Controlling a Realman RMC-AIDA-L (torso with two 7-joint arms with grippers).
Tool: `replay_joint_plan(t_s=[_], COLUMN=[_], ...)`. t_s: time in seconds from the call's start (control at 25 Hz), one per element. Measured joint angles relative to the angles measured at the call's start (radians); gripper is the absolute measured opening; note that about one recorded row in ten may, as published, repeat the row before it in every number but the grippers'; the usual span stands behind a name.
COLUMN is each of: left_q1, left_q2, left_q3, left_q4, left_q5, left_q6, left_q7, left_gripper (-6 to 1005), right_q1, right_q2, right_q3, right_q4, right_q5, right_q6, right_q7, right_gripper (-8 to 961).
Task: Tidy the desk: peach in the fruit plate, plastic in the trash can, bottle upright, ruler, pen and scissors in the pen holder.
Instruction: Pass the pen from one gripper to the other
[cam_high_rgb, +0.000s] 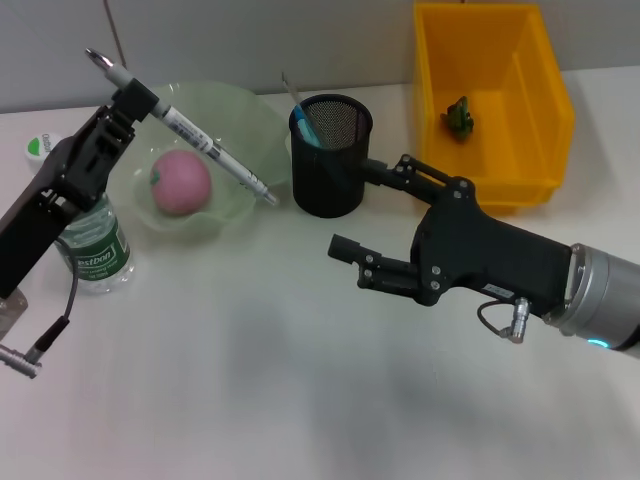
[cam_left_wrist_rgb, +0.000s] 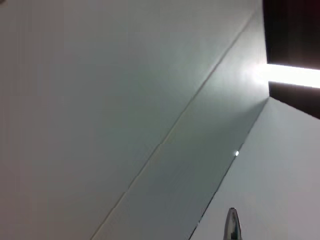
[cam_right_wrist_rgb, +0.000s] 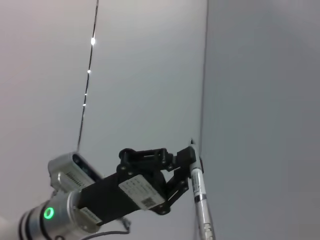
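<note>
- Gripping a white pen (cam_high_rgb: 205, 147) near its metal-tipped upper end, left gripper (cam_high_rgb: 128, 105) raised above the table's left side, fingers clamped on the barrel; seen from the right wrist camera as a black claw (cam_right_wrist_rgb: 187, 162) pinching the same pen (cam_right_wrist_rgb: 199, 192).
- Slanting down across the pale green fruit plate (cam_high_rgb: 245, 115), with the pen's lower tip just short of the black mesh pen holder (cam_high_rgb: 331, 155), its metal writing tip (cam_high_rgb: 98, 59) pointing up and away.
- Showing only the pen's silvery tip (cam_left_wrist_rgb: 231, 226) against blank wall and ceiling in the left wrist view.
- Resting inside the fruit plate, a pink peach (cam_high_rgb: 180, 181).
- Standing upright just beside the plate and partly hidden by the left arm, a clear bottle (cam_high_rgb: 95, 252) with a green label.
- Poking out of the pen holder, a blue-handled item (cam_high_rgb: 304, 118), kind unclear.
- Lying in the yellow bin (cam_high_rgb: 535, 145) behind the right arm, a small green scrap (cam_high_rgb: 459, 115).
- Hovering well above the white table (cam_high_rgb: 250, 400) right of the pen holder, right gripper (cam_high_rgb: 368, 213) with fingers spread wide and holding nothing, one finger reaching close alongside the holder's wall.
</note>
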Motion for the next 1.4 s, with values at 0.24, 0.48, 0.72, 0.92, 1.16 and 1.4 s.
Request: replay_joint_plan(t_s=[0.24,0.48,0.72,0.92,1.16,1.4], left_q1=[-0.009,-0.015,-0.021,-0.033,-0.045,-0.050], left_q2=[-0.001,-0.002,-0.002,-0.002,-0.002,-0.002], left_q3=[-0.005,-0.059,-0.089,-0.092,-0.104,-0.104], left_q4=[-0.042,-0.086,-0.119,-0.146,-0.192,-0.218], left_q5=[-0.030,-0.041,-0.041,-0.041,-0.033,-0.033], left_q6=[-0.008,-0.008,-0.009,-0.010,-0.013,-0.024], left_q7=[-0.054,-0.116,-0.153,-0.172,-0.172,-0.165], left_gripper=[145,145,145,145,144,144], right_q1=[0.040,0.079,0.103,0.122,0.159,0.179], right_q2=[0.002,0.003,0.003,0.003,0.003,0.003], right_q3=[0.009,0.017,0.035,0.044,0.100,0.104], right_q4=[0.121,0.193,0.234,0.254,0.328,0.356], right_q5=[0.049,0.072,0.072,0.073,0.064,0.049], right_q6=[-0.021,-0.035,-0.060,-0.065,-0.065,-0.057], right_q7=[-0.197,-0.312,-0.377,-0.423,-0.514,-0.526], right_gripper=[795,795,794,793,792,791])
